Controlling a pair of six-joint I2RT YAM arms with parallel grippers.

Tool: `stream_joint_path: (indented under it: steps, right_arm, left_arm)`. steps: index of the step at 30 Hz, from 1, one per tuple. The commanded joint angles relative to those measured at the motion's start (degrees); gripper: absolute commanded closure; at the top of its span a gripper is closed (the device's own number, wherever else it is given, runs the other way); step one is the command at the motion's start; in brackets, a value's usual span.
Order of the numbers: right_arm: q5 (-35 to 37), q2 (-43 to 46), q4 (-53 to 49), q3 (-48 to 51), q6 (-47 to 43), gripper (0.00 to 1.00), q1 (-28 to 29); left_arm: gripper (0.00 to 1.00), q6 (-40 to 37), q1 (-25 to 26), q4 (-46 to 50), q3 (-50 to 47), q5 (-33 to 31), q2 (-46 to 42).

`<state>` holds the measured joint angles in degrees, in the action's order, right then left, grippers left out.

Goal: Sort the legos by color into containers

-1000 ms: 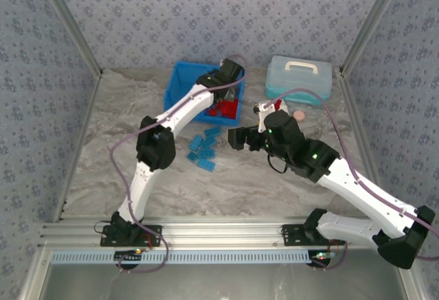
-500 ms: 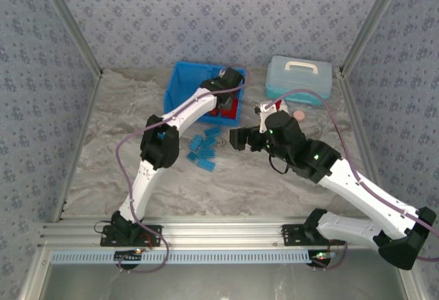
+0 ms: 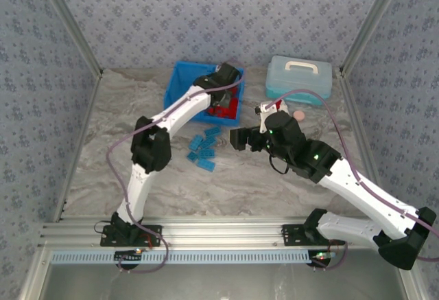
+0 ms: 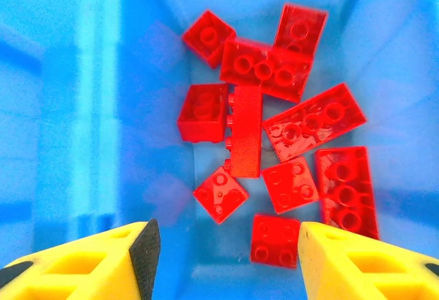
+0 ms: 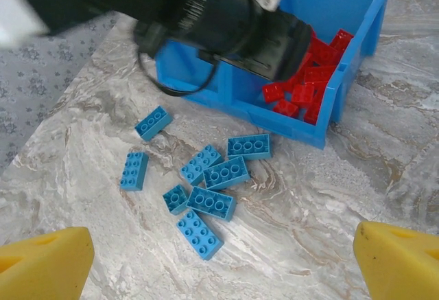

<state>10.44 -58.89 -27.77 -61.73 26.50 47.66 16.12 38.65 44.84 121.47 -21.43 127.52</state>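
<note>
Red legos [image 4: 274, 128] lay in a loose heap on the floor of the right compartment of the bright blue bin [image 3: 180, 84], and none could be seen on the marble table [image 5: 329, 204]. The left gripper [image 4: 224, 245] hung directly over that heap with its yellow fingers spread and nothing between them. Over the last second its wrist had only shifted a little above the bin, while its elbow had swung back toward the base. That suggested a drop was finished and a withdrawal was starting. The light blue legos [image 5: 206, 190], about eight, sat scattered on the table just in front of the bin, exactly where they had been. The right gripper [image 5: 223, 259] hovered to the right of them, wide open and empty, and had not moved. Red looked sorted and blue had not been started.
</note>
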Motion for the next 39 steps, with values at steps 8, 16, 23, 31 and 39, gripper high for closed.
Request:
stream_joint_path:
  steps: [8, 16, 23, 31, 39]
  right_arm:
    - [4.28, -3.24, -1.55, -0.05, -4.54, 0.00, -0.04]
    - [-21.20, -14.93, 0.51, -2.60, -25.35, 0.01, -0.23]
    - [-24.97, -28.70, 2.67, -6.06, -27.43, 0.05, 1.54]
    - [-19.37, -40.77, 1.71, -10.89, -27.95, 0.07, 4.62]
    - [-18.05, -47.37, 2.11, -12.36, -26.95, 0.21, 5.39]
  left_arm:
    - [0.38, -4.28, 0.11, -4.88, -24.76, 4.76, -36.92]
    - [0.12, -7.31, -0.31, 1.74, -40.92, 2.43, -58.27]
    - [0.01, -8.87, -4.48, 5.95, -52.25, 9.75, -70.92]
    - [0.01, -12.02, -19.80, 1.97, -63.69, 29.52, -76.62]
    - [0.01, -11.55, -23.34, -1.57, -68.26, 39.33, -75.85]
